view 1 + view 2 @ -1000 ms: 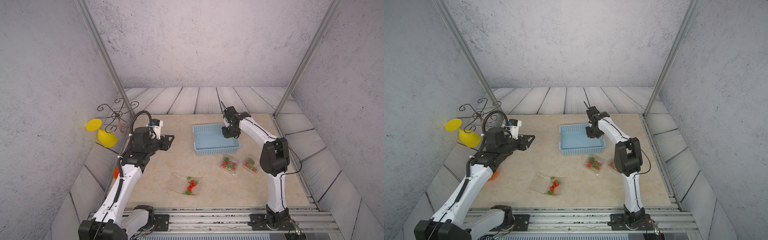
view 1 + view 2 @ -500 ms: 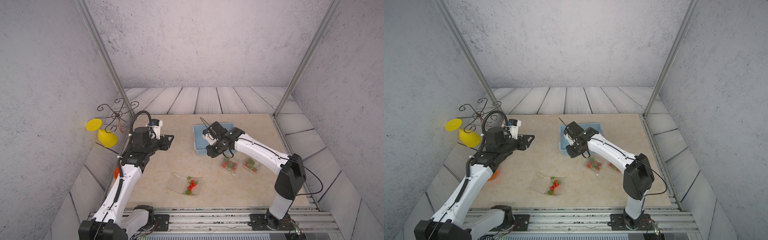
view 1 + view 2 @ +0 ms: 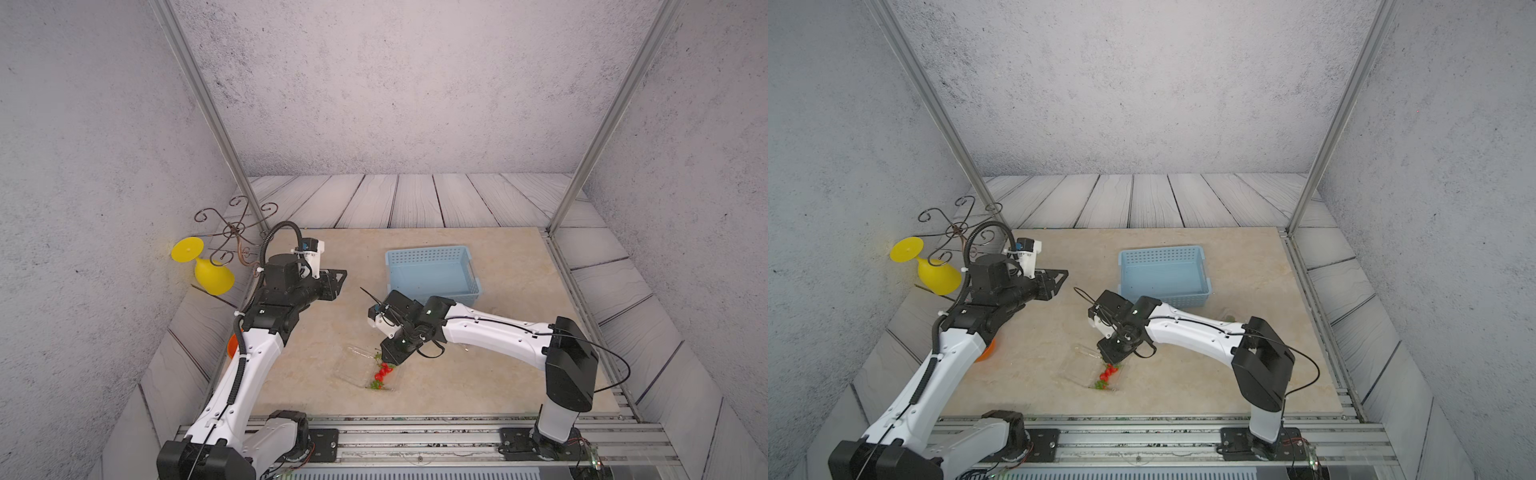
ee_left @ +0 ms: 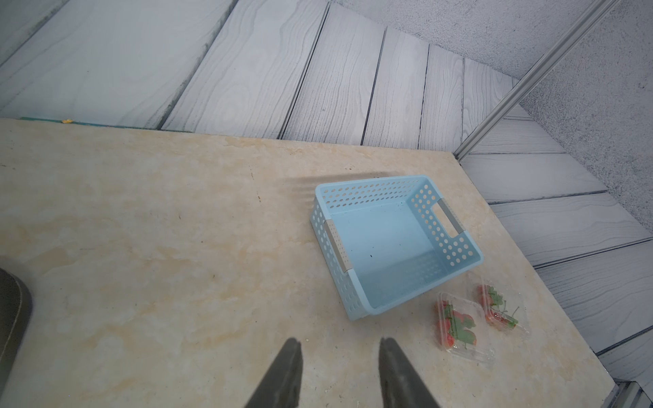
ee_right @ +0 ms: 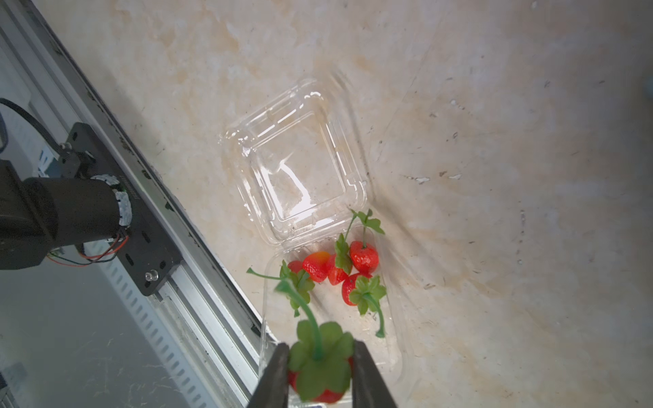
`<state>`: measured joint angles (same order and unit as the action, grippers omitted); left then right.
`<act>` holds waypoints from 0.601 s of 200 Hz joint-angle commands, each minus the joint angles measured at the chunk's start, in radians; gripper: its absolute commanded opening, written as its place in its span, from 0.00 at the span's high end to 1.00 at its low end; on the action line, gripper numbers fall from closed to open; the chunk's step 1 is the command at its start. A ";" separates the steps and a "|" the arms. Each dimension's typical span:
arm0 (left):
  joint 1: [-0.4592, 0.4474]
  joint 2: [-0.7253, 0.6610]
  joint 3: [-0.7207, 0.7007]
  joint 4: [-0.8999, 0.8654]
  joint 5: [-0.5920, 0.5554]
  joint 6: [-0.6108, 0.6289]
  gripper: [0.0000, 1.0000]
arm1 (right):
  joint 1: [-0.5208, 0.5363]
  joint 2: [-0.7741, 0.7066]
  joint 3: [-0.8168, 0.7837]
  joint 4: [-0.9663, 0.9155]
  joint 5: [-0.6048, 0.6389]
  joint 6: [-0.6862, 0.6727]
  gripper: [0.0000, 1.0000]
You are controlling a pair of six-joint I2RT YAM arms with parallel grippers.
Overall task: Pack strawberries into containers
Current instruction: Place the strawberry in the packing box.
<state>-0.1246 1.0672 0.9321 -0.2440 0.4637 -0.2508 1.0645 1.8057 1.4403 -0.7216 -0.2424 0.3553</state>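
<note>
Strawberry [image 5: 318,374], glossy red, leafy cap, pinched in right gripper [image 5: 320,349].

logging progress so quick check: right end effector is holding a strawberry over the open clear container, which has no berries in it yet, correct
Not quite. The right end effector does hold a strawberry over the open clear container, but that container is not empty: several berries already lie in its base. The right wrist view shows it.
</note>
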 commanded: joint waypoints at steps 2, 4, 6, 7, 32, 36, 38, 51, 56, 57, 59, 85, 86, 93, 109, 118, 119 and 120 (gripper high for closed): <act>0.010 -0.015 -0.008 0.002 -0.002 0.001 0.60 | 0.003 0.052 -0.017 0.014 -0.015 0.017 0.75; 0.011 -0.015 -0.008 0.003 -0.003 0.001 0.60 | 0.005 0.055 -0.019 0.015 -0.015 0.016 0.75; 0.011 -0.015 -0.007 0.003 -0.003 0.001 0.60 | 0.005 0.058 -0.020 0.016 -0.015 0.015 0.75; 0.011 -0.014 -0.007 0.002 -0.003 0.001 0.60 | 0.005 0.058 -0.020 0.016 -0.015 0.015 0.75; 0.011 -0.015 -0.007 0.002 -0.007 0.001 0.60 | 0.015 0.075 -0.032 0.014 0.006 0.005 0.74; 0.010 -0.015 -0.007 0.001 -0.007 0.001 0.60 | 0.016 0.076 -0.033 0.012 0.008 0.002 0.74; 0.010 -0.015 -0.008 0.001 -0.008 0.001 0.60 | 0.016 0.076 -0.035 0.011 0.008 0.002 0.74; 0.011 -0.012 -0.007 0.002 -0.008 0.001 0.60 | 0.015 0.076 -0.052 0.019 0.013 0.005 0.73; 0.010 -0.012 -0.007 0.002 -0.008 0.000 0.60 | 0.017 0.074 -0.058 0.019 0.012 0.005 0.72; 0.011 -0.011 -0.007 0.002 -0.008 0.001 0.60 | 0.017 0.074 -0.060 0.019 0.012 0.005 0.72; 0.010 -0.011 -0.008 0.002 -0.009 0.000 0.60 | 0.017 0.074 -0.062 0.019 0.012 0.005 0.71; 0.011 -0.009 -0.008 0.002 -0.011 0.001 0.60 | 0.018 0.063 -0.094 0.026 0.025 0.005 0.63; 0.010 -0.009 -0.007 0.002 -0.011 0.001 0.60 | 0.018 0.063 -0.095 0.026 0.025 0.005 0.62; 0.011 -0.007 -0.008 0.000 -0.011 0.000 0.60 | 0.018 0.060 -0.102 0.027 0.026 0.004 0.60; 0.011 -0.007 -0.007 -0.002 -0.016 -0.001 0.60 | 0.018 0.055 -0.113 0.032 0.029 0.006 0.56; 0.010 -0.007 -0.007 -0.003 -0.019 -0.001 0.60 | 0.018 0.050 -0.120 0.037 0.032 0.006 0.55; 0.010 -0.006 -0.007 -0.003 -0.020 -0.001 0.60 | 0.018 0.050 -0.121 0.037 0.033 0.007 0.55; 0.011 -0.006 -0.007 -0.003 -0.019 -0.001 0.60 | 0.018 0.049 -0.122 0.037 0.034 0.008 0.55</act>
<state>-0.1246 1.0672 0.9321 -0.2440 0.4557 -0.2512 1.0771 1.8626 1.3365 -0.6922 -0.2317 0.3595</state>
